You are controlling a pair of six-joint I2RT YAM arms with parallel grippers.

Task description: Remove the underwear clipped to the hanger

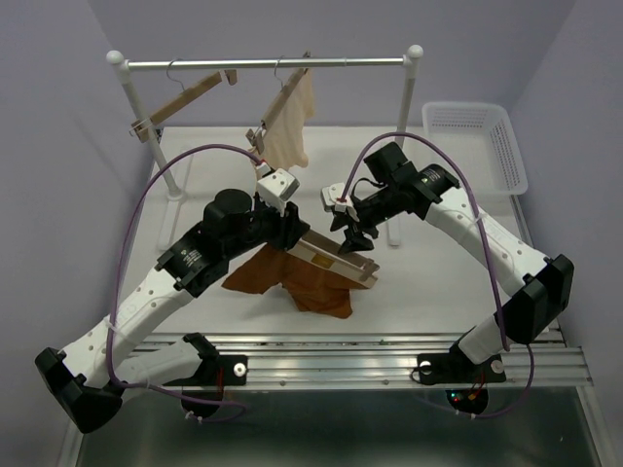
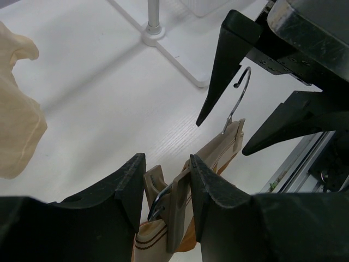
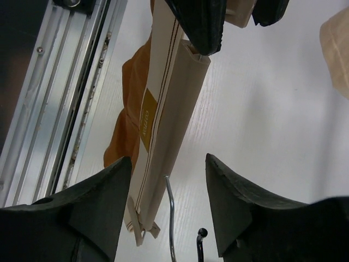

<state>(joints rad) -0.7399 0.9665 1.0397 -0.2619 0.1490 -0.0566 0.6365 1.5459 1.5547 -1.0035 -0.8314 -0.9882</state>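
The hanger (image 1: pixel 339 260) is a light wooden bar held well above the table, and the rust-brown underwear (image 1: pixel 292 282) hangs from it in the air. My left gripper (image 1: pixel 295 232) is shut on the hanger's clip (image 2: pixel 177 210) at the bar's left end. The underwear's pale waistband (image 2: pixel 150 240) is still in that clip. My right gripper (image 1: pixel 352 243) hovers open over the bar's right half. In the right wrist view the wire hook (image 3: pixel 170 218) and the bar's end with the other clip (image 3: pixel 139 229) lie between its spread fingers (image 3: pixel 103 202), untouched. Orange cloth (image 3: pixel 128 109) shows beside the bar.
A white rack (image 1: pixel 268 64) stands at the back with an empty wooden hanger (image 1: pixel 185 97) and a cream-beige garment (image 1: pixel 292 122) clipped to another. Its foot (image 2: pixel 152 33) stands close by. A white basket (image 1: pixel 477 141) sits back right. An aluminium rail (image 1: pixel 389 365) runs along the front edge.
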